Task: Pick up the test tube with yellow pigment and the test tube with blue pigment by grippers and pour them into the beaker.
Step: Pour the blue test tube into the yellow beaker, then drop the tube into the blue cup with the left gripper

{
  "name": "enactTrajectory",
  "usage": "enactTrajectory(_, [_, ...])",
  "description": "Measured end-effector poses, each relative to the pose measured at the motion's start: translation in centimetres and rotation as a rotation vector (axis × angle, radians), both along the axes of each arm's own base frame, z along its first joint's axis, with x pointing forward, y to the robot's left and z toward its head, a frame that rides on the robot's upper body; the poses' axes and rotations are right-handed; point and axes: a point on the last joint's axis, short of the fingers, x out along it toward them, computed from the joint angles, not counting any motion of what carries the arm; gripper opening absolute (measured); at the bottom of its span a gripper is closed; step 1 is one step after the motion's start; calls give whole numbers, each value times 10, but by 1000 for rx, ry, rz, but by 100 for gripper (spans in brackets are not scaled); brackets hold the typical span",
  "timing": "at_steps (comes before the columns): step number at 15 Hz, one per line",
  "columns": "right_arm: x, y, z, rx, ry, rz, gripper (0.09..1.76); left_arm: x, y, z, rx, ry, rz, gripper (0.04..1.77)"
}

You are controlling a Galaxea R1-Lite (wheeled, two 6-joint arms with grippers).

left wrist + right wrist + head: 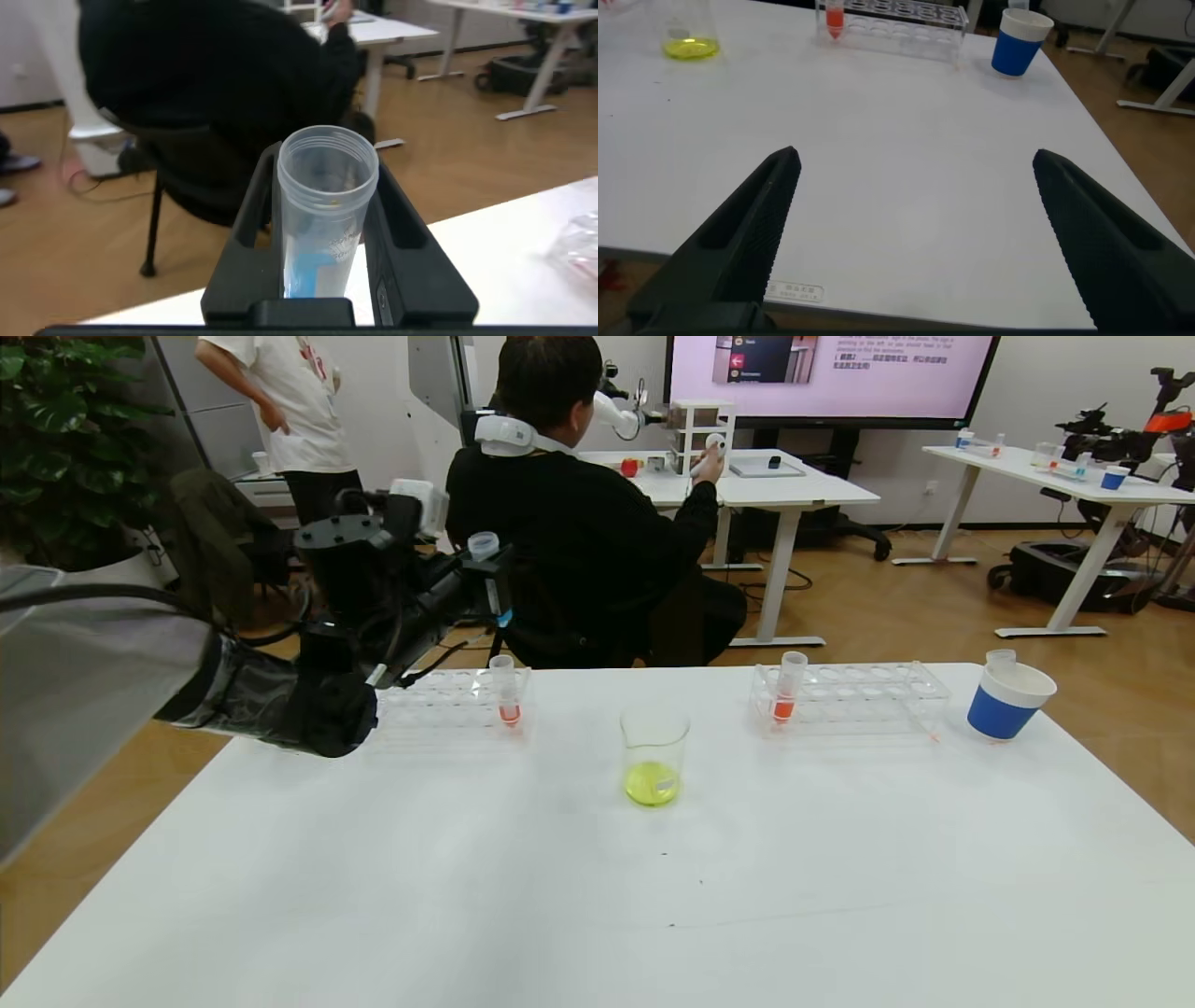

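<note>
The left gripper (pixel 485 581) has its jaws closed on the test tube with blue pigment (pixel 489 577), held upright above the far left edge of the white surface (pixel 597 877). In the left wrist view the tube (pixel 322 210) sits between the two fingers (pixel 245 224), with blue liquid at its lower end. The right gripper (pixel 910 233) hovers low over the near right part of the surface, jaws spread wide and empty.

The beaker (pixel 653 754) stands at the centre, holding yellow-green liquid. Behind it, two clear racks (pixel 850 695) each hold a tube with orange-red liquid (pixel 787 687). A blue-and-white paper cup (pixel 1006 698) at the far right apparently contains a tube.
</note>
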Motion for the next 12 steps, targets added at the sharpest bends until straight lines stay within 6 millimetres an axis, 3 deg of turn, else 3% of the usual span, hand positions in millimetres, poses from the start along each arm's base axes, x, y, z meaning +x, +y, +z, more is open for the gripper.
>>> enactTrajectory(2, [0,0,0,0,0,0,174,-4,-26,15,31,-72,-115,50])
enactTrajectory(4, [0,0,0,0,0,0,174,-7,-46,17,117,-136,-168,50])
enactTrajectory(12, [0,0,0,0,0,0,174,-16,-109,-17,353,-374,-385,50])
